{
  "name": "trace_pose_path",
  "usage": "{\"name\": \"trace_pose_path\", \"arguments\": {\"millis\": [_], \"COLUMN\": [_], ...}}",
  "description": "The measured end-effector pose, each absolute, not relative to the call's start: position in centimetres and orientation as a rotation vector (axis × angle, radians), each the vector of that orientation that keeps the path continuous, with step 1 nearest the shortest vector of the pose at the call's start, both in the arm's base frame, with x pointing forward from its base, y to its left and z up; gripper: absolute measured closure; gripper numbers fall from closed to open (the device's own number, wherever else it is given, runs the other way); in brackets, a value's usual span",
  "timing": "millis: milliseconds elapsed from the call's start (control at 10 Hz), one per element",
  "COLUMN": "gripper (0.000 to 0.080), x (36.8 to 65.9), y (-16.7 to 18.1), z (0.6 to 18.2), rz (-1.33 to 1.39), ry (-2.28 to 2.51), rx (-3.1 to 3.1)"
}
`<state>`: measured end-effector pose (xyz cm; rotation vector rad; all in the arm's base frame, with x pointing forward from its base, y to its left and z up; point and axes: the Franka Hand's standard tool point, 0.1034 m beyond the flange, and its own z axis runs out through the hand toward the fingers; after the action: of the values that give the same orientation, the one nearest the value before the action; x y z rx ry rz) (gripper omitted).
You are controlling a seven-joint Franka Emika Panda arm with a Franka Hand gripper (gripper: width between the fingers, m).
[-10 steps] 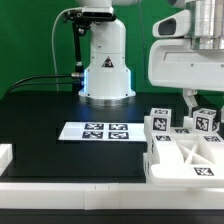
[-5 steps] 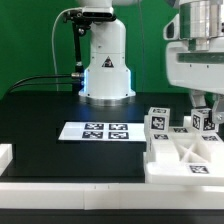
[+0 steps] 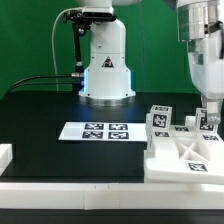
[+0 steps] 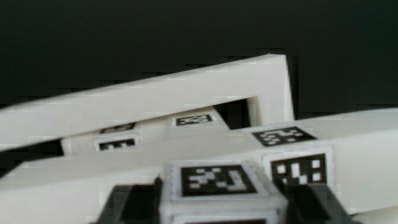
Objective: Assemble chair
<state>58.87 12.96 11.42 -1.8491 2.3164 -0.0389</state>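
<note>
Since the earlier frames I see the arm has turned in place; the wide white housing that filled the upper corner is turned edge-on, and only a narrow column of the arm reaches down now. The gripped block has turned with the claw, and the chair has shifted slightly.

Claw (image 4: 217, 205): in the wrist view the two dark fingers (image 4: 306, 203) stand on either side of a white tagged block (image 4: 215, 186), one against each flank. I read this as the claw clamped on that block, fingers partly apart at its width. In the exterior view the claw (image 3: 209, 122) sits low over the same spot, one of its tips plainly seen in front of the gripped block.

Chair (image 3: 185, 152): a chunky white assembly on the table (image 3: 50, 115) near the exterior view's right edge, at the front. A flat panel with triangular cut-outs lies lowest; several upright tagged blocks rise behind it. The gripped block is among these, on the far right. I cannot tell whether it is seated in the panel or only resting against it.

Outward: the marker board (image 3: 94, 130) lies flat near the table's middle, right beside the chair. Behind it stands the arm's white base (image 3: 105, 60). A white bar (image 3: 5, 155) sits at the exterior view's left edge.
</note>
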Motion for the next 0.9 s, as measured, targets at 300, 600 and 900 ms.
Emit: {"name": "trace_pose_path", "arguments": {"millis": [300,600,900], "gripper": [0.0444,0.0183,0.0152], "x": [58.8,58.9,58.1], "y": [13.0,13.1,13.0], "z": [11.4,12.0,14.5], "rz": [-0.035,-0.033,-0.027], "ry": [2.334,2.278,2.196], "rx": [-1.827,-1.888,-1.922]}}
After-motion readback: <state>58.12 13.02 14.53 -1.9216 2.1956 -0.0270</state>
